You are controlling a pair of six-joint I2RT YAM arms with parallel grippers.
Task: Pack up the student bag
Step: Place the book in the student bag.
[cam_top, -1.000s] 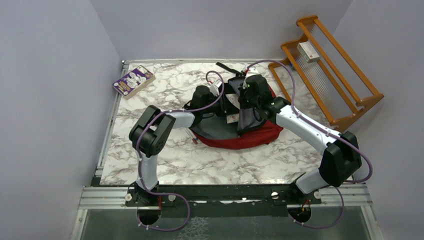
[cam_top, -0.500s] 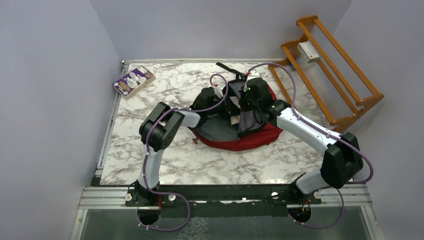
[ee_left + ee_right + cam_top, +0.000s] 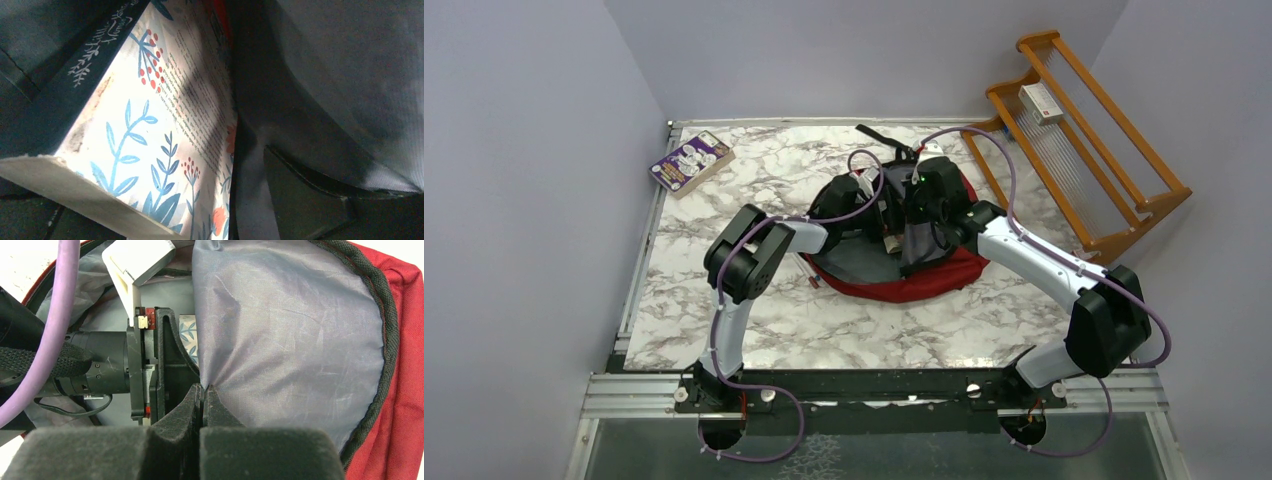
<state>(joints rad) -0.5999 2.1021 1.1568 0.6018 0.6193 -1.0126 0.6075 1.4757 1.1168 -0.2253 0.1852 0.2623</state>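
The student bag (image 3: 924, 280) lies open mid-table, red outside (image 3: 400, 390) with grey lining (image 3: 280, 330). My right gripper (image 3: 203, 390) is shut on a pinch of that lining and holds the flap (image 3: 916, 245) up. My left gripper (image 3: 884, 212) reaches inside the opening. In the left wrist view a book (image 3: 150, 125) with a white cover, blue leaves and red berries leans inside the bag. One dark finger (image 3: 305, 200) stands apart from the book, with lining between them; the other finger is hidden. The jaws look open. A sliver of the book (image 3: 189, 332) shows beside the left gripper's finger (image 3: 167, 350).
A purple book (image 3: 690, 161) lies at the table's back left corner. A wooden rack (image 3: 1084, 130) stands off the right edge with a small white box (image 3: 1041, 103) on it. A thin red-and-white pen-like item (image 3: 809, 272) lies by the bag's left side. A black strap (image 3: 879, 135) trails behind the bag.
The left arm has pushed down, deeper into the bag, and its jaws have spread off the book. The right gripper still holds the flap in the same place.
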